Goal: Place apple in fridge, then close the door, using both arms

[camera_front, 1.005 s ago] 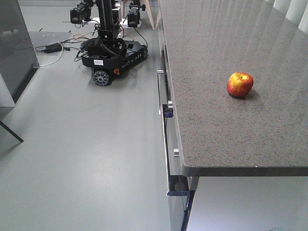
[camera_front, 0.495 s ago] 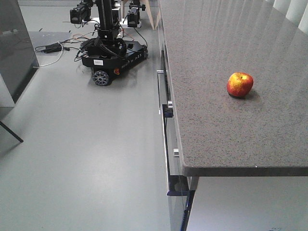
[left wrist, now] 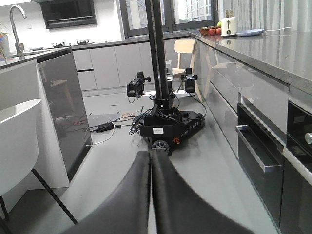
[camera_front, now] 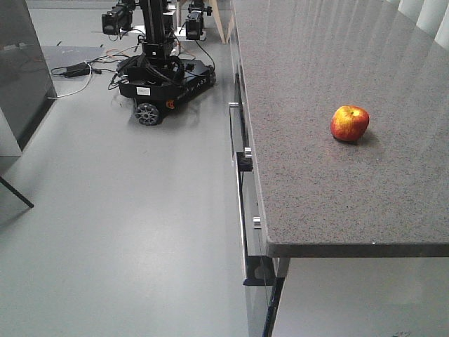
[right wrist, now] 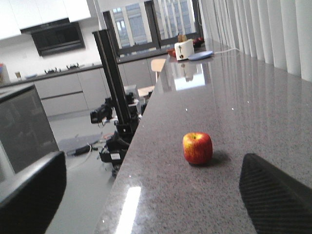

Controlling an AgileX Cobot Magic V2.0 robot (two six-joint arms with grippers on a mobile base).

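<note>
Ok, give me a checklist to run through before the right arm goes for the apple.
1. Small red-and-yellow apple resting free on the grey speckled countertop: ok.
2. Right gripper open, apple ahead of it: ok.
3. Right gripper around the apple: not ok, short of it.
4. Left gripper out of the way: ok, shut, facing the floor aisle.
5. Fridge door open: cannot tell, none in view.

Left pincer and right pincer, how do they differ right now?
The left pincer is shut tight; the right pincer is open wide. The left pincer looks over the floor toward the black wheeled robot; the right pincer is above the countertop, facing the apple. Both are black and hold nothing.
</note>
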